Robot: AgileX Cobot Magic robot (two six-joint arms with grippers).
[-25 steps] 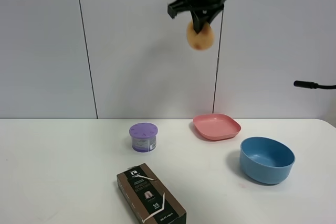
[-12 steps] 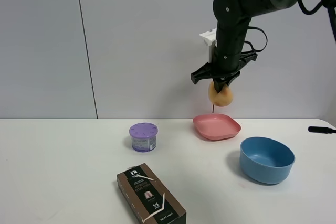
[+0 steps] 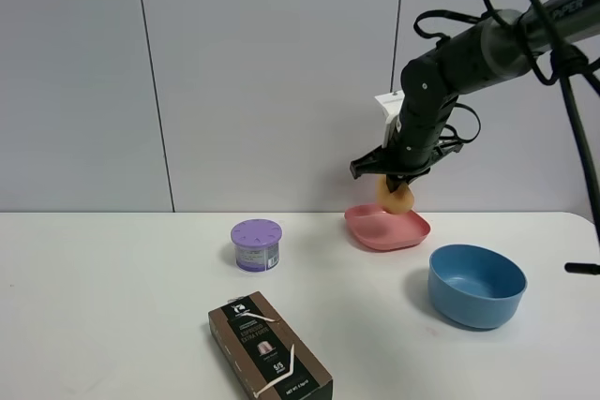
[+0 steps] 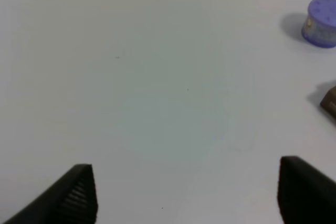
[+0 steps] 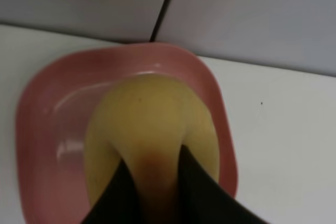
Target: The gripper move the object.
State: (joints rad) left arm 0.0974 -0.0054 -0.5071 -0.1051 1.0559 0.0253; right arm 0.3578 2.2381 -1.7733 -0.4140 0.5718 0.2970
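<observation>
Your right claw point(image 3: 394, 183) grips the object point(image 3: 396, 198) low over the pink plate point(image 3: 412, 231).
Its fingers point(image 5: 195, 190) pinch the object near the counter's point(image 3: 112, 306) far edge, right of middle. The blue bowl point(image 3: 476, 286) sits nearer the right edge, and the purple cup point(image 3: 256, 244) and brown box point(image 3: 269, 348) stand well apart, leftward. Your left claw point(image 4: 187, 187) gapes wide, holding nothing.

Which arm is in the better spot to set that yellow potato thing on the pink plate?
Right: the right gripper holds the object just above the pink plate. The left gripper hangs open over the table elsewhere.
</observation>
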